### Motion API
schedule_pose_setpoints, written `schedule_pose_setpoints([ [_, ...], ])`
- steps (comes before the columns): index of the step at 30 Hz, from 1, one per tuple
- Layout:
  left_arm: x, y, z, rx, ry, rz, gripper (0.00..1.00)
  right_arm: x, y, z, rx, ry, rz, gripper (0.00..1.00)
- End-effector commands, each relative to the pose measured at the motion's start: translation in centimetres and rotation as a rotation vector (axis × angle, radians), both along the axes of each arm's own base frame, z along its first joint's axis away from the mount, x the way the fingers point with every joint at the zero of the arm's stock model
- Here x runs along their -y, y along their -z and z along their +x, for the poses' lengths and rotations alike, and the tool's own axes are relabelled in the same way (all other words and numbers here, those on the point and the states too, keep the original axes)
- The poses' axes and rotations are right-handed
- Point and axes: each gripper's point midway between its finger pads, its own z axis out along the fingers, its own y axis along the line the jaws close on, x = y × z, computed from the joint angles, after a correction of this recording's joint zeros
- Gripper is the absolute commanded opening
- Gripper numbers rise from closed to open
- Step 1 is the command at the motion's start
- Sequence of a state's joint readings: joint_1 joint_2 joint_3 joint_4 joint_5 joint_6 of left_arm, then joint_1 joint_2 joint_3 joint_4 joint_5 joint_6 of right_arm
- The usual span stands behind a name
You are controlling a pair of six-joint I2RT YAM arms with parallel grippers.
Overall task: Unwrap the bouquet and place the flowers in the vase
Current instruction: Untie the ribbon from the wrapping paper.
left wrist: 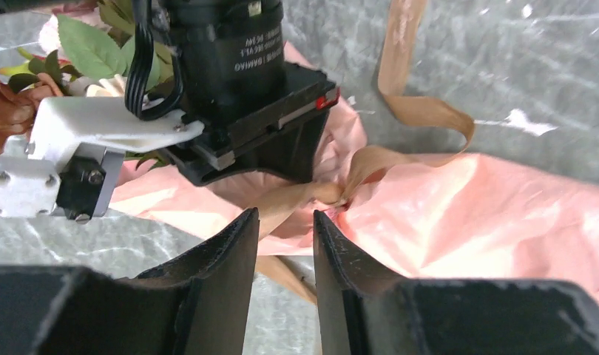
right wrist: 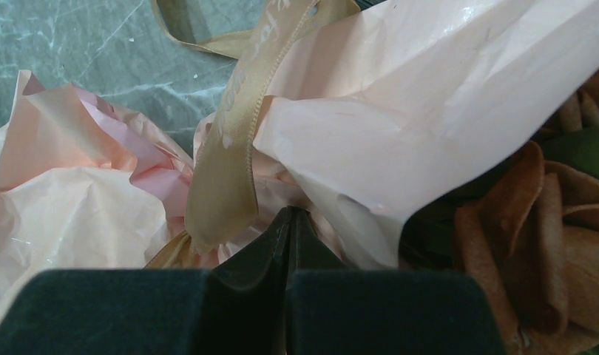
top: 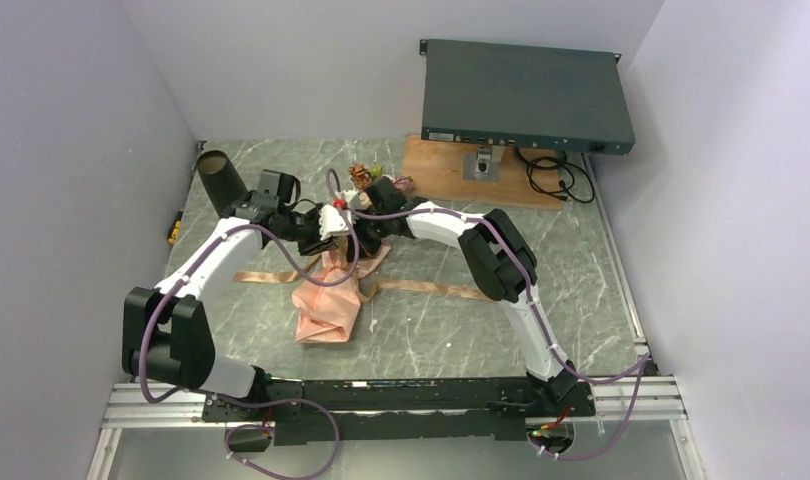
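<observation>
the bouquet (top: 326, 310) lies on the worktop (top: 431, 340) right of the vase (top: 221, 178) and nearer the arms, with its tan ribbon (top: 431, 288) trailing both ways. the vase stands by the left wall, and far to its right a rack box (top: 526, 95) stands on a wooden board (top: 436, 175) at the back. the left hand (left wrist: 285, 222) is slightly parted on nothing, the ribbon knot just past its tips; the right hand (right wrist: 290, 218) is closed tight among paper folds, and i cannot tell whether it pinches any.
</observation>
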State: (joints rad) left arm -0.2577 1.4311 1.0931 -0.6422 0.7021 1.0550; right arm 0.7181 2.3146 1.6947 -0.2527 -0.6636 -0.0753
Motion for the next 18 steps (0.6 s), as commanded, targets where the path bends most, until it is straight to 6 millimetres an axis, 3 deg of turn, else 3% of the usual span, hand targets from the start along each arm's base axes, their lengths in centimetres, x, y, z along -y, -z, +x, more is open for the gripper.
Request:
schedule_pose_setpoints([
  [1, -0.2, 1.5, 0.6, 0.092, 0.088, 0.003, 0.39, 4.3, 8.0, -2.2, -0.078, 0.035, -0.249, 0.00],
  [11, -0.6, 6.9, 4.1, 0.135, 0.107, 0.087, 0.50, 4.3, 7.9, -2.3, -0.081, 0.030, -0.246, 0.00],
  [18, -1.2, 8.8, 4.0, 0.121, 0.151, 0.141, 0.45, 4.5, 8.1, -2.3, -0.082, 0.026, -0.251, 0.00],
])
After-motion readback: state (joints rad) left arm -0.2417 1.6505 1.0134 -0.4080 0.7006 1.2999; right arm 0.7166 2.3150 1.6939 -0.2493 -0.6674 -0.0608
